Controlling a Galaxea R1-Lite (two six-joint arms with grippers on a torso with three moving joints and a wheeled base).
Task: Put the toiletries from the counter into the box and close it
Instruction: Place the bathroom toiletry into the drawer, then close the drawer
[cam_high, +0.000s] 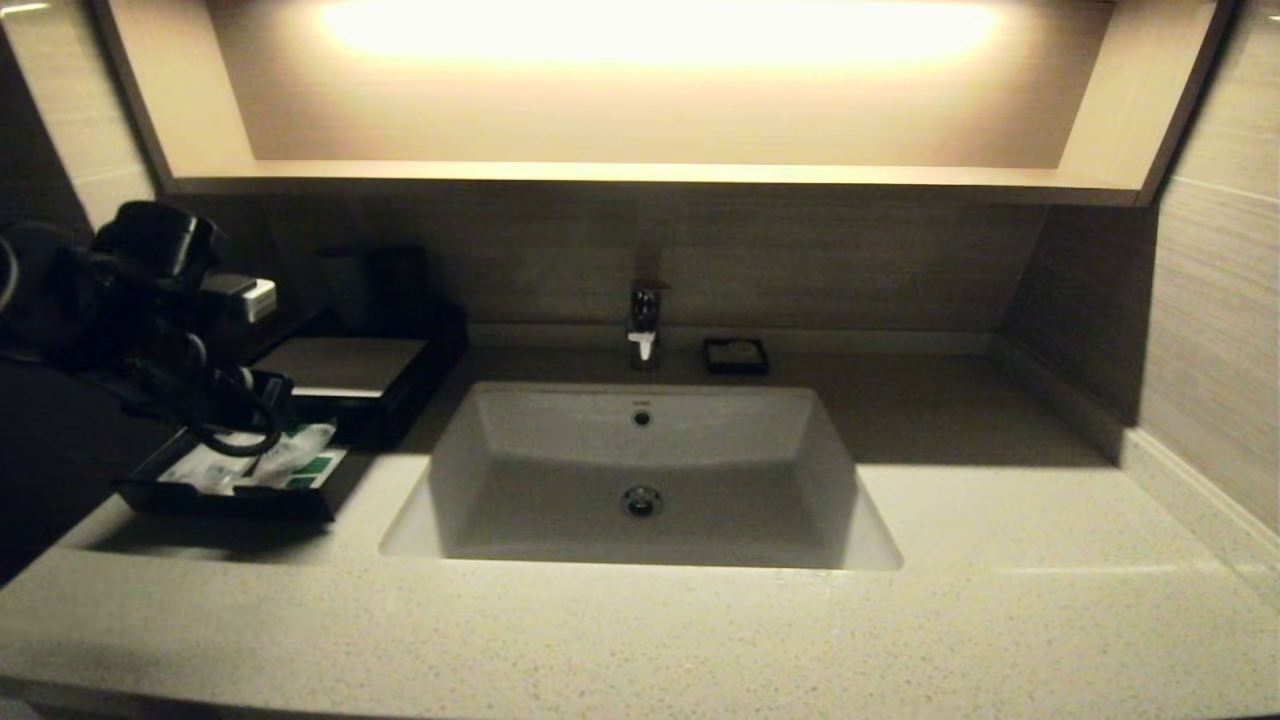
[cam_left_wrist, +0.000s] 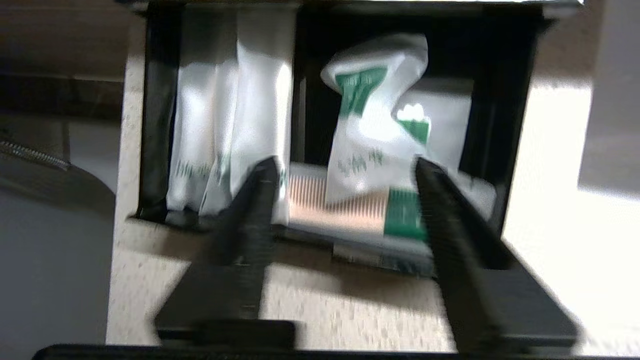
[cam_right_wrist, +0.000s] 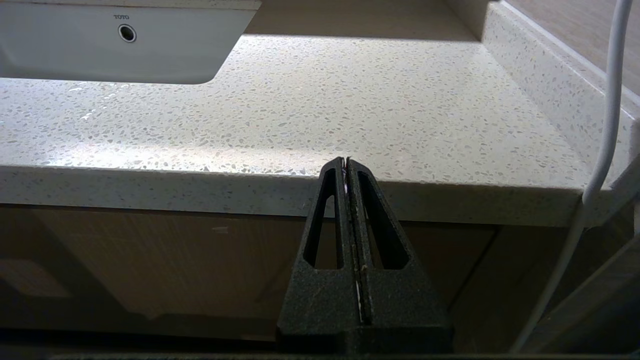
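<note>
Speckled beige stone forms the counter (cam_high: 640, 640), set in a dim niche under a lit shelf, with a white sunken sink (cam_high: 640, 480) at its middle. At the counter's left edge sits the box (cam_high: 350, 375), a low black case with a pale grey top panel, its long axis running from the back wall toward the front edge; its drawer tray (cam_high: 235, 495) is slid out toward the front edge and stands open. Inside the tray lie the toiletries: in the left wrist view, long narrow packets (cam_left_wrist: 235, 130) lie lengthwise along the tray's long axis on one side, a crumpled pouch with a green label (cam_left_wrist: 372, 120) rests tilted on the other, and a flat packet holding a comb (cam_left_wrist: 345, 210) lies crosswise at the tray's front end. The left gripper (cam_high: 235, 410) hangs over the drawer tray, its arm and cables hiding part of the contents in the head view; its black fingers (cam_left_wrist: 250, 210) stand partly apart, holding nothing, tips just above the front packets. Two dark upright cups (cam_high: 375, 280) stand behind the box at the back wall. A chrome tap (cam_high: 645, 325) stands behind the sink, and a small black square dish (cam_high: 736, 356) sits just to its right. The right gripper (cam_right_wrist: 346, 162) is parked just in front of and above the counter's front edge, jaws pressed together.
</note>
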